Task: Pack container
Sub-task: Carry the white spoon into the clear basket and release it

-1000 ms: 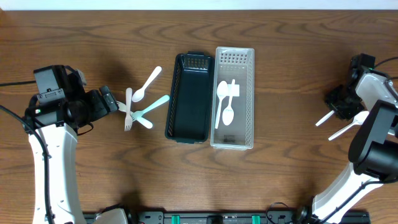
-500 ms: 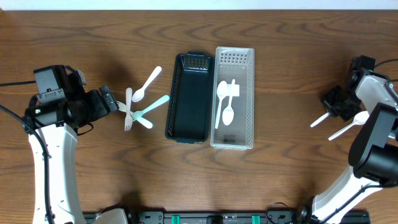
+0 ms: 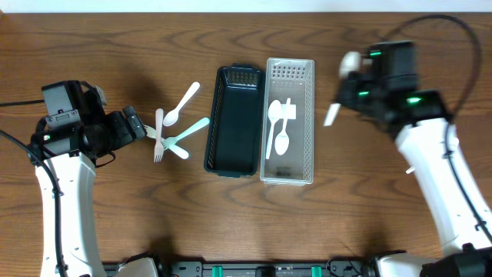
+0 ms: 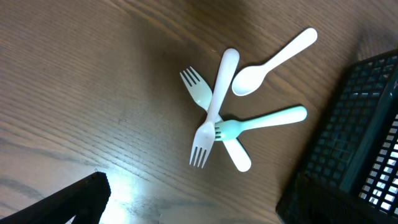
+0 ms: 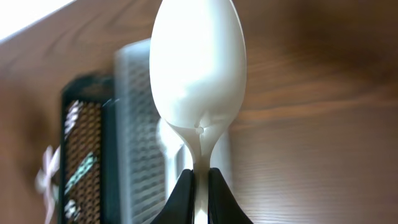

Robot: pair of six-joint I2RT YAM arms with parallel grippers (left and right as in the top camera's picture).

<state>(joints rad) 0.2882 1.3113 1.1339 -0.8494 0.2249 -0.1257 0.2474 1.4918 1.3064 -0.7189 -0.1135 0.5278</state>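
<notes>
A clear container (image 3: pixel 290 77) holds white spoons (image 3: pixel 278 127). A dark basket (image 3: pixel 231 165) stands against its left side. My right gripper (image 3: pixel 338 104) is shut on the handle of a white spoon (image 3: pixel 332 115), held just right of the clear container. In the right wrist view the spoon's bowl (image 5: pixel 198 74) points up from the shut fingers (image 5: pixel 200 186), with the clear container (image 5: pixel 140 124) and the dark basket (image 5: pixel 84 143) behind. My left gripper (image 3: pixel 132 123) is open and empty, just left of a pile of utensils.
The pile left of the dark basket holds a white spoon (image 3: pixel 181 104), a white fork (image 3: pixel 159 135), a teal fork (image 3: pixel 188 132) and a pale green fork (image 4: pixel 198 93). The dark basket's corner (image 4: pixel 348 155) shows in the left wrist view.
My right arm has swung from the table's far right edge to the right side of the clear container, carrying the white spoon. My left arm has not moved.
</notes>
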